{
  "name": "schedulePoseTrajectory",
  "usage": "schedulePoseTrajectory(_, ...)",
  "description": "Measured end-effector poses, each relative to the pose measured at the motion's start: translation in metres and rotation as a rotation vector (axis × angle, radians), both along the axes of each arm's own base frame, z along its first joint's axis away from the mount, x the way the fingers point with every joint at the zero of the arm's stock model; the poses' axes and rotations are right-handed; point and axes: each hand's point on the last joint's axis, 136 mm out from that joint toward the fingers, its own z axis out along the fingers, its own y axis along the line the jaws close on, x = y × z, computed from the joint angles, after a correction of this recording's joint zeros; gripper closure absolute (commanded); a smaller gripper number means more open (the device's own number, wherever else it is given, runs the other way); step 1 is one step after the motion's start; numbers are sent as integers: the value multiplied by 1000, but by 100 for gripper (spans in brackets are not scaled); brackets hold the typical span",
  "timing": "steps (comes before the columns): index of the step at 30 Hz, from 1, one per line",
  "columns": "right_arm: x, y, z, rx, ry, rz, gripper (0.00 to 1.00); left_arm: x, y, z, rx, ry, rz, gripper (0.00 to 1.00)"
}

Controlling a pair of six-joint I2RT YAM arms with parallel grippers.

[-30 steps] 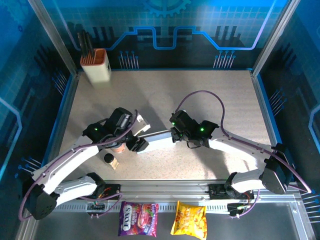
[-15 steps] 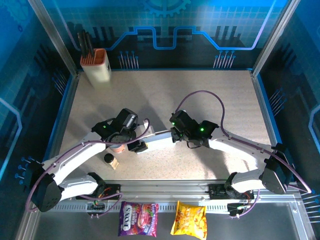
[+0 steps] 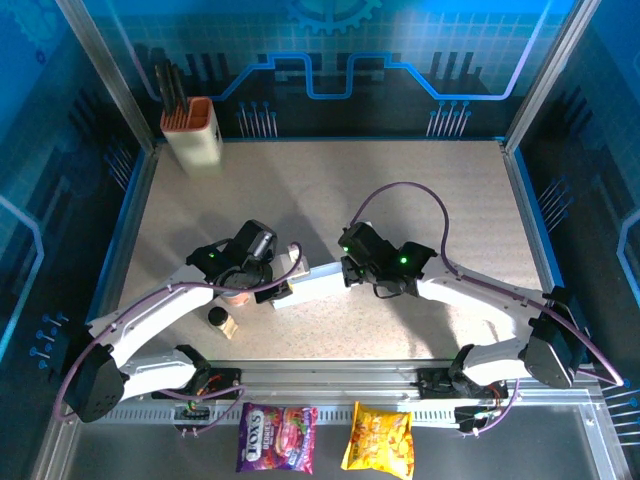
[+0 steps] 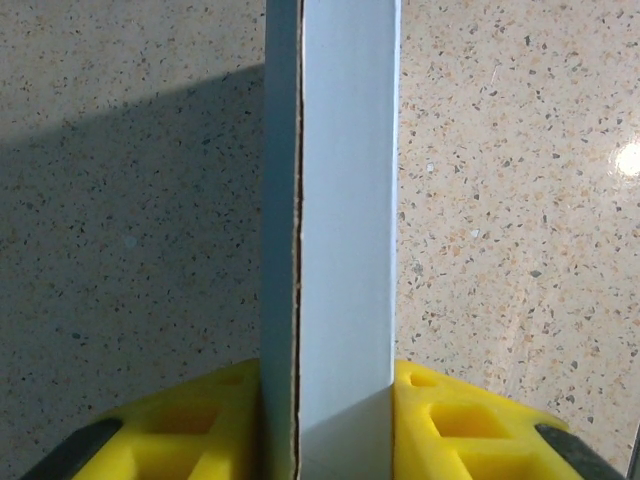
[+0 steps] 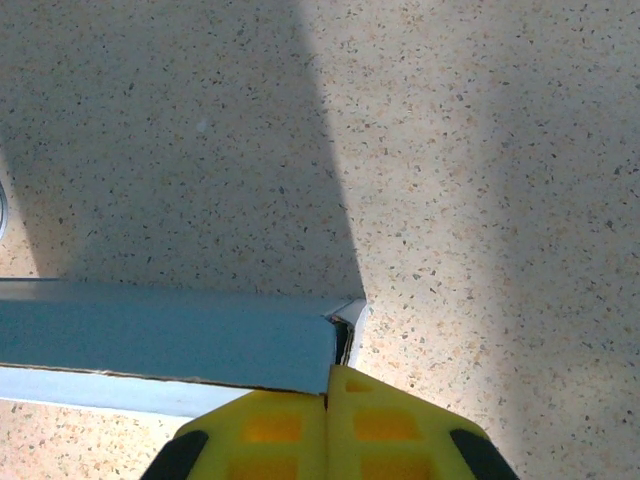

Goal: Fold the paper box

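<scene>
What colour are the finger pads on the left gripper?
Yellow; the pads show best in the left wrist view.

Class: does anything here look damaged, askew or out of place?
The white-grey cardboard box, gripped by the left gripper and right gripper, has its end corner gaping slightly beside the right one. A purple snack bag and a yellow snack bag lie off the speckled table, before the arm bases.

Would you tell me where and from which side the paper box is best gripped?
Probably at its short ends, coming in along its length: the paper box is long and narrow, thin enough to fit between fingers. The left gripper grips one end; the right gripper pinches the other.
</scene>
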Motion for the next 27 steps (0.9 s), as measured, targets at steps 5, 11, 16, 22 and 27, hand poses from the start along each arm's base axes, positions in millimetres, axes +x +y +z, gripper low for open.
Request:
schedulePoseTrajectory(5, -2, -1, -1, -5, -6, -8, 97, 1, 0, 0, 2, -9, -12, 74)
schedulePoseTrajectory(11, -6, -2, -5, 3, -37, -11, 93, 0, -2, -1, 0, -29, -31, 75)
schedulePoseTrajectory(16, -7, -3, -4, -6, -51, -12, 89, -2, -3, -1, 4, -49, -49, 75)
schedulePoseTrajectory(22, -17, -6, -2, -41, -44, 55, 64, 0, -11, 0, -6, -90, -86, 75)
schedulePoseTrajectory(27, -30, -5, 16, -45, -73, 216, 46, 1, -14, 0, -13, -108, -100, 74)
